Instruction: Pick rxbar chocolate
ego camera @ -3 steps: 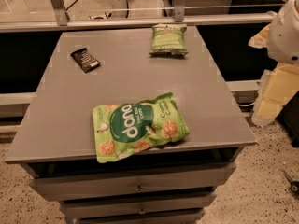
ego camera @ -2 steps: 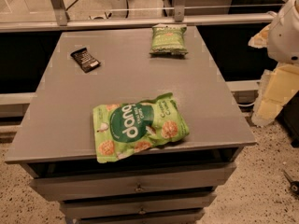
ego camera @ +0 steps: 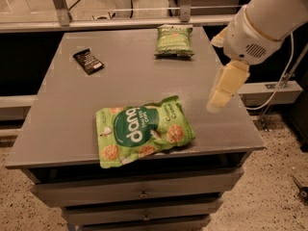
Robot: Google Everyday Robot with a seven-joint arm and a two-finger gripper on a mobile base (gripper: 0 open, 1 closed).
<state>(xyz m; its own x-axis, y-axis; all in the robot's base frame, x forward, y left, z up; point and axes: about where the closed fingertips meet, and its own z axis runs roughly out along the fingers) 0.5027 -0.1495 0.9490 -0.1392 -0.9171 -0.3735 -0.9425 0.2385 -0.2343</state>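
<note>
Gripper (ego camera: pixel 217 100) hangs pointing down over the right edge of the grey table (ego camera: pixel 144 81), holding nothing; it is wide open. Nearest the front lies the large green dang bag (ego camera: pixel 143 130), just left of the gripper. Farther back at the left lies the rxbar chocolate (ego camera: pixel 88 61), flat, well apart from the gripper. A smaller green snack bag (ego camera: pixel 174 41) rests at the far edge.

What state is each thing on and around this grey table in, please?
Small black wrapped rxbar chocolate: lying flat, far left, untouched.
Large green dang bag: lying flat near front edge.
Smaller green snack bag: lying flat, far side.
Grey drawers: shut.
Gripper: hovering over table's right edge, touching nothing.
</note>
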